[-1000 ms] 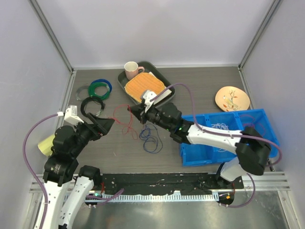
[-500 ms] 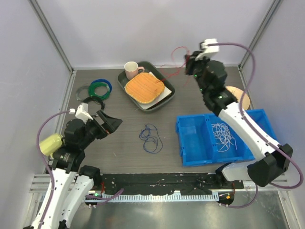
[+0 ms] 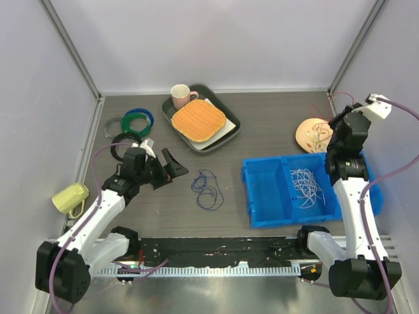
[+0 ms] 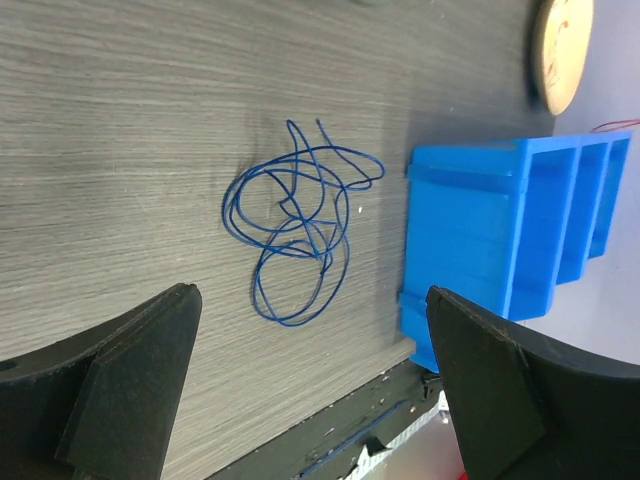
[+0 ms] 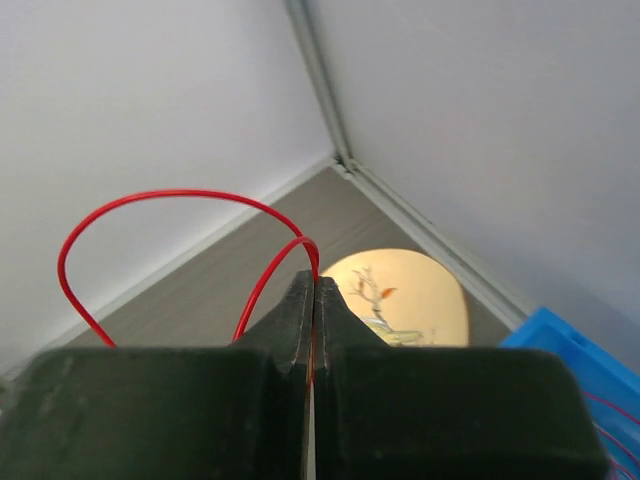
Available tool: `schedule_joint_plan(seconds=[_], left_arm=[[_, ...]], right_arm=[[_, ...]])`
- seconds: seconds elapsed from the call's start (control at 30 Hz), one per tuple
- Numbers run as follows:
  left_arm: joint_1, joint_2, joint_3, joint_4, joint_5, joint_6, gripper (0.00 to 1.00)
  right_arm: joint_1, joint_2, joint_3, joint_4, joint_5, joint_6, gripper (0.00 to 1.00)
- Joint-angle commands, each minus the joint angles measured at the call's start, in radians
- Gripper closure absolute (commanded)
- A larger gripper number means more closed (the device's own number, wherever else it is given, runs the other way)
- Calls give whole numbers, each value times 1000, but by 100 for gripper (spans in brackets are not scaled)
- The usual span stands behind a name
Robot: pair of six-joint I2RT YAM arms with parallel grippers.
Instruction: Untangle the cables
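Top external view: the left gripper (image 3: 165,169) stands with jaws fully apart, holding nothing, near the blue cable (image 3: 207,190). That cable lies in loose loops on the table (image 3: 262,124), between the left gripper and the blue bin (image 3: 265,204). The white cable (image 3: 306,183) lies inside one bin compartment. The right gripper (image 5: 314,288), jaws pressed together, clamps the red cable (image 5: 150,198) near the plate (image 3: 304,136).

Ends of red cable (image 5: 170,192) behind right end effector (image 5: 313,287)
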Motion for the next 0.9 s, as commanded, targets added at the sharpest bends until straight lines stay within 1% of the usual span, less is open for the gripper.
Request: schedule_joint_plan(seconds=[0.0,0.07,0.23,0.4,0.47,0.6,0.7,0.77,0.87], left_arm=[[-43,101,9,106,29,27,0],[-75,135,17,115,11,33,0],[-123,246,55,128,0,47,0],[-162,325,77,135,-3,57,0],[-175,355,80,140,-5,57,0],[-199,395,93,146,-2,65,0],[-208,420,106,146,0,67,0],[-212,431,115,146,9,67,0],[-215,446,121,143,13,70,0]], right_arm=[[-61,-59,-37,-8,133,31,99],[-92,-63,-34,-36,179,17,99],[-108,-100,-33,-45,254,-12,99],[-109,-169,-27,-25,426,-75,99],[-109,-187,8,-22,454,-112,99],[-108,-189,42,-17,478,-159,99],[-108,-162,27,-11,529,-184,99],[-109,-140,9,6,590,-210,99],[-124,-103,-5,30,615,-221,99]])
